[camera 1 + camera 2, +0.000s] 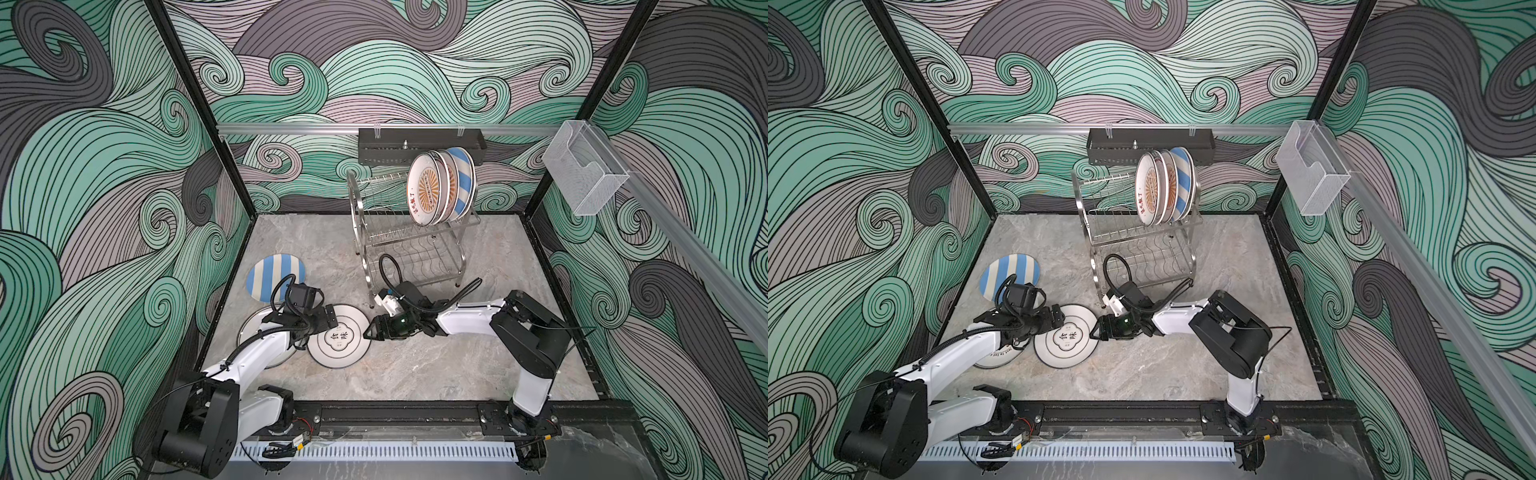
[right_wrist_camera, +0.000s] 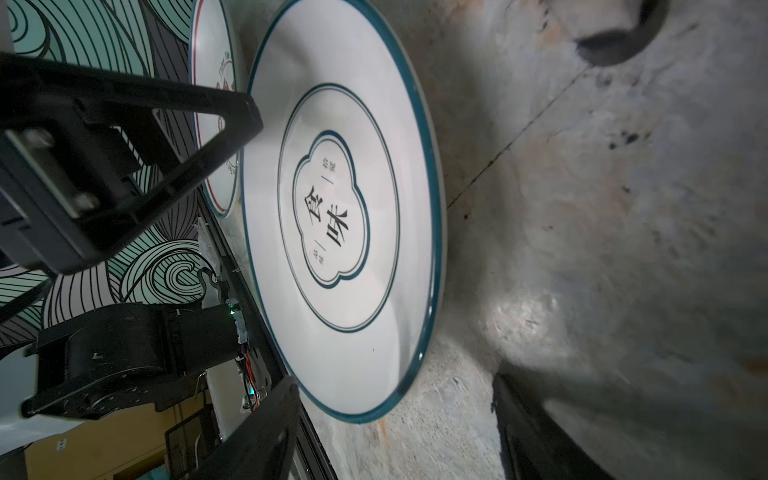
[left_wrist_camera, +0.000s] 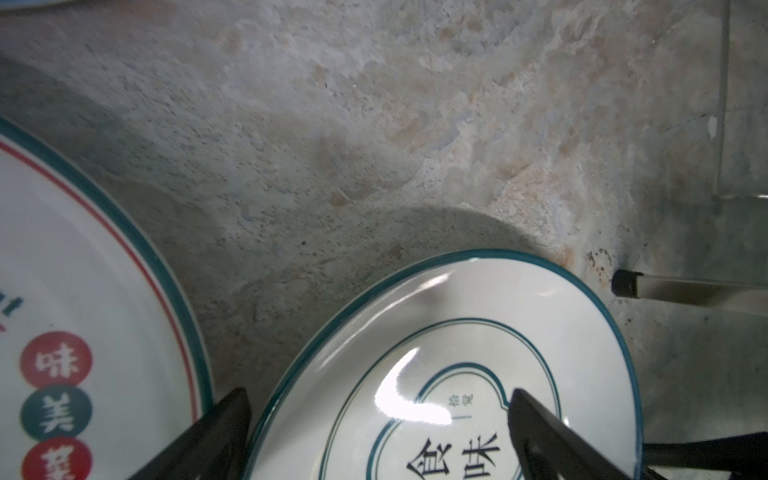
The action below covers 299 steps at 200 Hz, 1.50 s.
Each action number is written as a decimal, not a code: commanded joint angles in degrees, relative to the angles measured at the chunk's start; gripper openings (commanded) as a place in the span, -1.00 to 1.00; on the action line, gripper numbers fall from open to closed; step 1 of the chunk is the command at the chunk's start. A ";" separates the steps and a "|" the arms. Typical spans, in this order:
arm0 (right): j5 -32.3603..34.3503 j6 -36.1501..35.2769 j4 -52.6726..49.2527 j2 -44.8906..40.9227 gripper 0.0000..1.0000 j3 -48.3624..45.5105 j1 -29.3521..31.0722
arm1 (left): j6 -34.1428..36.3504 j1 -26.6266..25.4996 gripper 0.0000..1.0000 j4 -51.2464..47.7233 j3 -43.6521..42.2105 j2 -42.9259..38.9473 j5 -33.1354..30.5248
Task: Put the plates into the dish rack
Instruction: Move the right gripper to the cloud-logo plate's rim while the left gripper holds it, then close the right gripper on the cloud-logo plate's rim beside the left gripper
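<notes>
The right half of the grey marbled tabletop [image 1: 436, 374] lay open. Flat on the left half lay a blue-and-white striped plate [image 1: 266, 274] by the left edge, a red-and-green-rimmed plate [image 1: 250, 332] near the front left corner and a green-rimmed white lettered plate [image 1: 338, 349] beside it. The two-tier steel wire dish rack [image 1: 409, 235] blocked the back middle, upright plates [image 1: 432, 187] filling its upper right slots

Racked plates [image 1: 430, 189] in dish rack [image 1: 415, 237]; loose plates [image 1: 338, 347] front-L.

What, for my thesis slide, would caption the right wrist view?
Open right pincer faces the teal-rimmed plate on the tabletop, left pincer at its far side.
</notes>
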 commanded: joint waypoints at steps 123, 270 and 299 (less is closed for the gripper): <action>0.12 3.03 1.55 -0.47 0.35 -3.92 -2.04 | -2.36 -0.03 0.97 5.36 -5.37 -5.81 14.78; -0.37 5.40 4.14 -4.03 -0.24 -6.42 -2.59 | 0.00 -2.48 0.97 5.59 -5.68 -7.39 17.36; 0.52 5.74 3.73 -5.93 -0.37 -7.20 -2.57 | 0.36 -3.55 0.97 5.69 -5.56 -6.96 17.78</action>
